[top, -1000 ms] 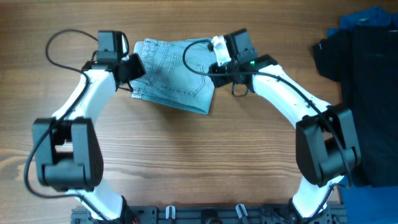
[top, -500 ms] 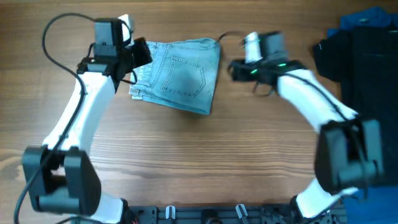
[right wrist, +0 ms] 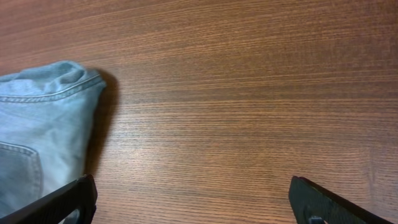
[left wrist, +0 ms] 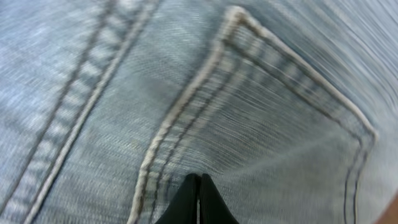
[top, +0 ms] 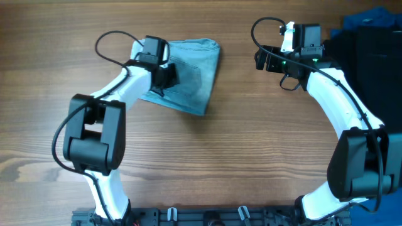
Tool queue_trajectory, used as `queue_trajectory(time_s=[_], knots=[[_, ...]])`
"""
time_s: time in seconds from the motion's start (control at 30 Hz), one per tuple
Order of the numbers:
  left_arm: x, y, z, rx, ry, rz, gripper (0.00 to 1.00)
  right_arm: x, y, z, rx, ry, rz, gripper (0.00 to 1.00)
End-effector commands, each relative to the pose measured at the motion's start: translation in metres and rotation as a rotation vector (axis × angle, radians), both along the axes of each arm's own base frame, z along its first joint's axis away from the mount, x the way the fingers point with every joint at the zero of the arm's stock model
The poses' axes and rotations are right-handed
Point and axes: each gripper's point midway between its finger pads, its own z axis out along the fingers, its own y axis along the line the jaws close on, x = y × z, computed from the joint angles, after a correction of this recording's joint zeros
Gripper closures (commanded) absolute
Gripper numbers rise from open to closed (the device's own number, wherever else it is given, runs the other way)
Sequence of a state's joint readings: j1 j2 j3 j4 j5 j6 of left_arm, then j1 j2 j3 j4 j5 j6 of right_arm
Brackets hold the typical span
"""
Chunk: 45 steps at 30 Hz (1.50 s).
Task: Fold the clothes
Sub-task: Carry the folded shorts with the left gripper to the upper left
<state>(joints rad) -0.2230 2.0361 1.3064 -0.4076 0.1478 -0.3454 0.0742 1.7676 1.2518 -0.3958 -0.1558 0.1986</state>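
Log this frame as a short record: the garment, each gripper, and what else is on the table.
garment: light blue faded denim shorts, folded over, lying on the wooden table
left gripper: shut, right over the shorts' stitched back pocket; cannot tell whether it pinches fabric
right gripper: open, empty, above bare table to the right of the shorts
other items: black garment and dark blue cloth at the table's right edge

The tabletop (top: 213, 163) is brown wood with a fine, straight grain running parallel to its near edge. It fills the overhead view. Lighting is even and diffuse, and shadows on the wood are soft. A black rail (top: 207, 216) lies along the near edge.
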Motion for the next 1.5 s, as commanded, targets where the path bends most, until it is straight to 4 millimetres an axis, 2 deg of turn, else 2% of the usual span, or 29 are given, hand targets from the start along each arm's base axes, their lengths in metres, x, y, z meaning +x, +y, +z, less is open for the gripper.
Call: queue_trajectory(time_s=[0.0, 0.07, 0.13, 0.2, 0.27, 0.3, 0.33, 0.4, 0.43, 0.47, 0.6, 0.7, 0.77, 0.8, 0.87, 0.9, 0.97, 1.03, 1.1, 1.17, 1.23, 1.33, 1.4, 1.47], knots=[[-0.001, 0.103, -0.04, 0.161, 0.085, 0.222, 0.96, 0.002, 0.001, -0.001, -0.001, 0.002, -0.012, 0.01], [0.003, 0.141, -0.046, 0.156, 0.084, 0.309, 0.96, 0.002, 0.001, -0.001, 0.0, 0.002, -0.013, 0.01], [0.008, 0.194, -0.044, 0.142, 0.055, 0.462, 0.96, 0.002, 0.001, -0.001, 0.0, 0.002, -0.012, 0.01], [0.006, 0.238, -0.041, 0.12, 0.037, 0.602, 0.96, 0.002, 0.001, -0.001, 0.0, 0.002, -0.012, 0.0], [0.0, 0.298, -0.036, 0.111, -0.011, 0.747, 0.96, 0.002, 0.001, -0.001, 0.0, 0.002, -0.012, 0.01], [0.001, 0.321, -0.031, 0.118, -0.054, 0.775, 0.96, 0.002, 0.001, -0.001, 0.0, 0.002, -0.013, 0.01], [0.006, 0.337, -0.024, 0.135, -0.11, 0.742, 0.96, 0.002, 0.001, -0.001, 0.0, 0.002, -0.012, 0.01], [0.016, 0.348, -0.012, 0.119, -0.175, 0.703, 0.96, 0.002, 0.001, -0.001, 0.0, 0.002, -0.013, 0.0], [0.02, 0.347, -0.003, 0.099, -0.194, 0.698, 0.96, 0.002, 0.001, -0.001, 0.0, 0.002, -0.013, 0.01], [0.028, 0.342, 0.026, 0.058, -0.252, 0.689, 0.96, 0.002, 0.0, -0.001, 0.0, 0.002, -0.013, 0.01], [0.019, 0.331, 0.082, 0.003, -0.29, 0.754, 0.96, 0.002, 0.001, -0.001, 0.0, 0.002, -0.013, 0.01], [0.042, 0.311, 0.091, -0.018, -0.357, 0.72, 0.96, 0.002, 0.001, -0.001, 0.0, 0.002, -0.012, 0.01], [0.062, 0.293, 0.085, -0.023, -0.398, 0.674, 0.96, 0.002, 0.001, -0.001, 0.0, 0.002, -0.013, 0.01], [0.071, 0.284, 0.075, -0.012, -0.403, 0.662, 0.96, 0.002, 0.001, -0.001, 0.0, 0.002, -0.012, 0.01], [0.079, 0.278, 0.053, 0.029, -0.393, 0.691, 0.96, 0.002, 0.001, -0.001, 0.0, 0.002, -0.012, 0.01], [0.084, 0.271, 0.034, 0.062, -0.386, 0.691, 0.96, 0.002, 0.001, -0.001, 0.0, 0.002, -0.012, 0.0], [0.088, 0.254, 0.002, 0.053, -0.343, 0.677, 0.96, 0.002, 0.001, -0.001, 0.0, 0.002, -0.013, 0.0], [0.088, 0.229, -0.02, 0.013, -0.296, 0.627, 0.96, 0.002, 0.001, -0.001, 0.0, 0.002, -0.013, 0.01], [0.089, 0.2, -0.034, -0.022, -0.263, 0.554, 0.96, 0.002, 0.001, -0.001, 0.0, 0.002, -0.012, 0.01], [0.09, 0.181, -0.035, -0.005, -0.262, 0.486, 0.96, 0.002, 0.001, -0.001, -0.001, 0.002, -0.012, 0.01], [0.096, 0.163, -0.023, 0.012, -0.304, 0.353, 0.96, 0.002, 0.001, -0.001, 0.0, 0.002, -0.012, 0.01], [0.1, 0.177, 0.013, 0.044, -0.362, 0.389, 0.96, 0.002, 0.001, -0.001, 0.0, 0.002, -0.013, 0.01], [0.103, 0.196, 0.061, 0.021, -0.444, 0.454, 0.96, 0.002, 0.001, -0.001, 0.0, 0.002, -0.013, 0.01], [0.098, 0.215, 0.108, 0.021, -0.512, 0.491, 0.96, 0.002, 0.001, -0.001, 0.0, 0.002, -0.013, 0.01]])
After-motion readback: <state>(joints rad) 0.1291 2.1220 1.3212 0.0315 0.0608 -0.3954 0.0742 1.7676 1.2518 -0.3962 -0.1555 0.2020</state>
